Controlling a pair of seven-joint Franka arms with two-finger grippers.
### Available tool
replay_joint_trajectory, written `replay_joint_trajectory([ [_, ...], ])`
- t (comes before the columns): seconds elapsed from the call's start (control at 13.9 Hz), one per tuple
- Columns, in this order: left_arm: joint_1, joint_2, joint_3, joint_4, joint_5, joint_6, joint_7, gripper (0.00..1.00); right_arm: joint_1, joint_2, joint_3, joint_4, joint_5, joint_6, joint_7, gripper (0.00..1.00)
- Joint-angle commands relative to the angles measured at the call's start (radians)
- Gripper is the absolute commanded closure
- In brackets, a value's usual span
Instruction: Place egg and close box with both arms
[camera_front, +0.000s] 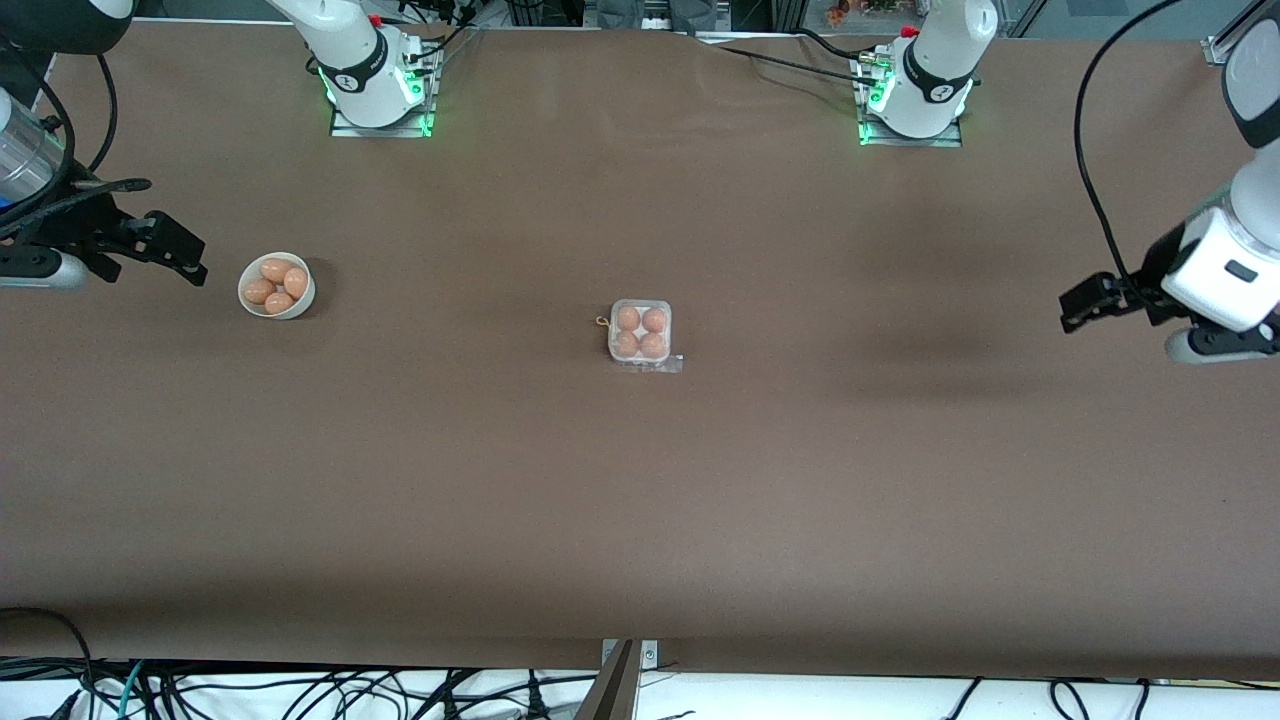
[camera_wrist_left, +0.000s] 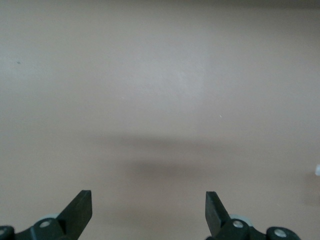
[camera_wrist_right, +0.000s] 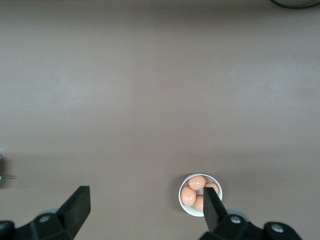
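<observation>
Box (camera_front: 641, 331) mid-tabletop (camera_front: 640, 480), lid down over four eggs; no legible writing or labels anywhere.
Bowl (camera_front: 277, 285) with four eggs sits toward the right arm's end. Right end effector (camera_front: 190, 262) hangs over bare tabletop beside the bowl, fingers spread wide, empty. Left end effector (camera_front: 1072, 308) hangs over the left arm's end, fingers wide apart, empty.

Wide bench (camera_front: 640, 520) under matte brown cloth, evenly lit, faint soft shadows. Tangled black cables (camera_front: 300, 690) along its white camera-side edge. Green glow (camera_front: 380, 125) at mounting plates.
</observation>
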Motion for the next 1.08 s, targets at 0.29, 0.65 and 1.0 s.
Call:
replay_joint_trajectory([
  [0.29,-0.013,-0.096,0.038,-0.115,-0.108,0.026,0.014,0.0,-0.011,-0.01,0.011,-0.006,-0.005,-0.002,-0.002,0.0],
  [0.65,-0.014,-0.105,0.043,-0.115,-0.107,0.021,0.015,0.0,-0.011,-0.01,0.011,-0.006,-0.005,-0.002,-0.002,0.0],
  [1.0,-0.013,-0.108,0.044,-0.115,-0.083,0.018,0.021,0.0,-0.011,-0.01,0.011,-0.007,-0.003,-0.002,-0.002,0.0],
])
